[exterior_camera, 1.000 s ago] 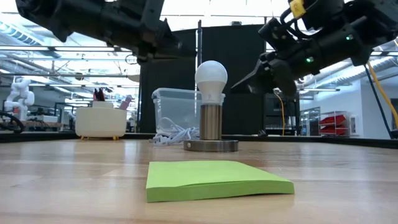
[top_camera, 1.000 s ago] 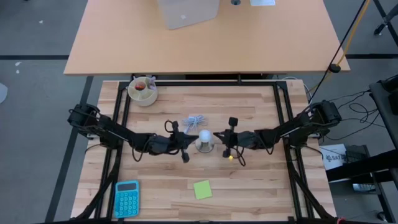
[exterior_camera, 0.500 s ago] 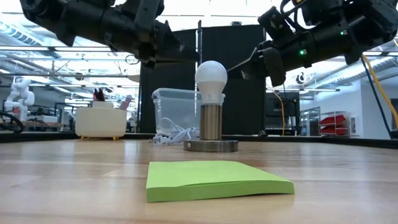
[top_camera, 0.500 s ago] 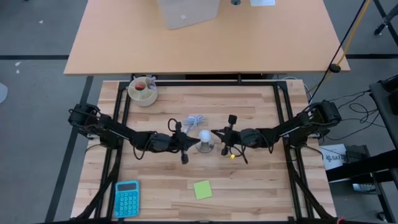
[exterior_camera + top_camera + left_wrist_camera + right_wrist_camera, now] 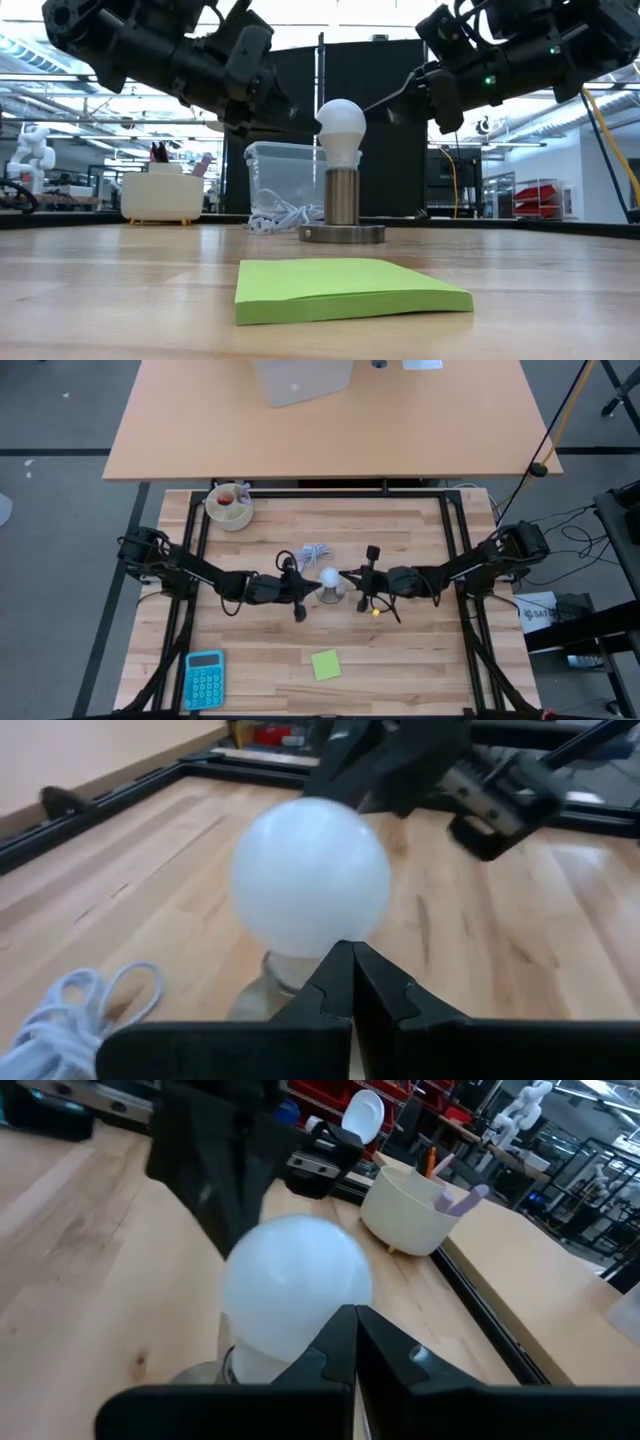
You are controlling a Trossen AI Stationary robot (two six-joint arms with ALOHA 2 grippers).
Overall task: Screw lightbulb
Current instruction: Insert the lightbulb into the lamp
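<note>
The white lightbulb (image 5: 329, 578) stands upright in a grey metal socket (image 5: 342, 196) on a round base (image 5: 342, 234) at the table's middle. My left gripper (image 5: 312, 588), shut, comes nearly level from the table's left, with its tips at the globe's lower part (image 5: 300, 935). From the table's right comes my right gripper (image 5: 345, 577), also shut; its tips are at the globe's other side (image 5: 295, 1290). In the low view the left gripper (image 5: 292, 122) and the right gripper (image 5: 372, 107) flank the globe (image 5: 341, 122). My left gripper's shut fingertips (image 5: 338, 960) lie against the globe's underside near the neck (image 5: 300, 952), coming nearly level from the table's left. The bulb stays upright in its socket. My right gripper's shut fingertips (image 5: 345, 1320) stand at the globe's upper side, coming from the table's right; I cannot tell whether they touch it.
A coiled white cable (image 5: 315, 553) lies just beyond the socket. A cream bowl (image 5: 230, 506) stands at the far left. A blue calculator (image 5: 204, 678) and a green note pad (image 5: 325, 664) lie near the front edge. A black frame (image 5: 330, 492) borders the table.
My left gripper has sunk and gone toward the bulb, its shut tips now at the globe. My right gripper has tipped its shut fingers upward, from beside the bulb's neck to the height of the globe.
</note>
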